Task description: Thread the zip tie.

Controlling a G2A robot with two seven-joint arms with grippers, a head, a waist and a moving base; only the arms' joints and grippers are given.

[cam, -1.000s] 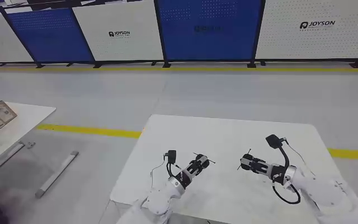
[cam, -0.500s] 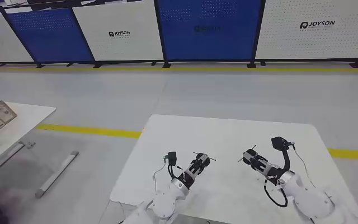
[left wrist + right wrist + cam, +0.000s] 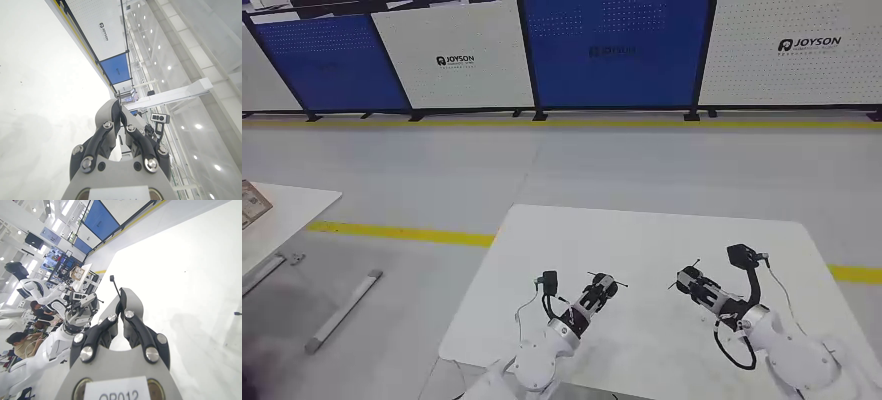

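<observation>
my right gripper point(image 3: 120, 298), jaws clamped on a thin black plastic zip tie point(image 3: 114, 283), hangs near my left gripper point(image 3: 119, 106), jaws pinched on another thin black strip point(image 3: 119, 95), both over the white rectangular table point(image 3: 642, 235).

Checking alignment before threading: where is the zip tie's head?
In the right wrist view, the zip tie head juts from the shut right gripper, over the white table.

Table point(image 3: 662, 240) matt white; zip tie point(image 3: 115, 285) blk plastic, smooth.
</observation>
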